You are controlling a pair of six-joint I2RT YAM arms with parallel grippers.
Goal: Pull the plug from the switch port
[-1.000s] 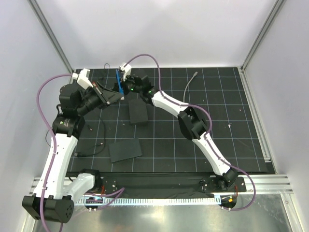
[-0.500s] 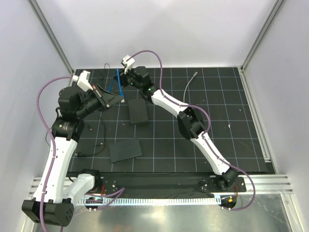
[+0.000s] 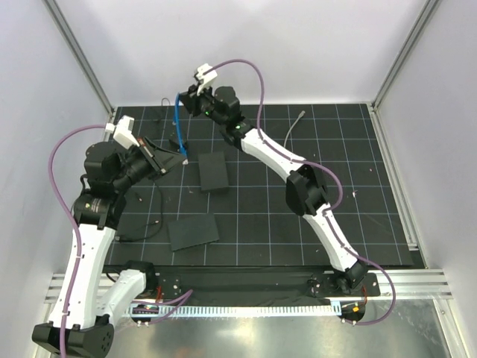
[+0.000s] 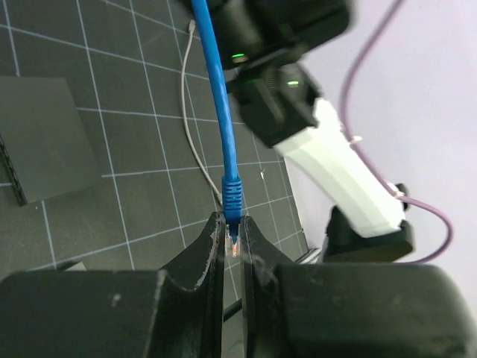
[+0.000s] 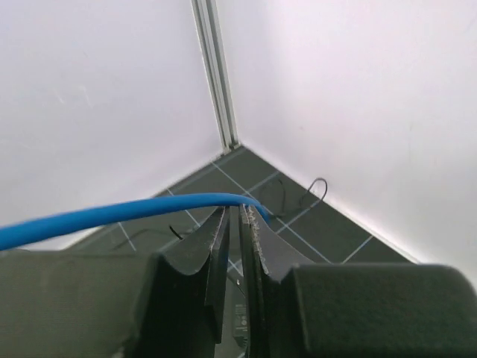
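Note:
My left gripper (image 3: 181, 158) (image 4: 233, 233) hangs over the mat, shut on the pale plug (image 4: 234, 243) (image 3: 185, 159). From the plug's blue boot the blue cable (image 4: 218, 97) (image 3: 177, 123) rises to my right gripper (image 3: 186, 103) (image 5: 240, 212). That gripper is high at the back, its jaws pinched on the cable (image 5: 112, 215) at their tips. The black switch box (image 3: 214, 171) (image 4: 45, 142) lies flat on the mat, right of the plug and apart from it. Its port does not show.
A wider, flat black slab (image 3: 192, 231) lies nearer the front. A grey cable (image 3: 292, 128) (image 4: 190, 127) curls at the back right, and thin black wires (image 5: 320, 186) lie by the back wall. Walls and metal rails (image 5: 216, 74) fence the mat.
My right gripper closed on the blue cable and rose toward the back, lifting the cable upright. My left gripper drew back left and nearer with the plug.

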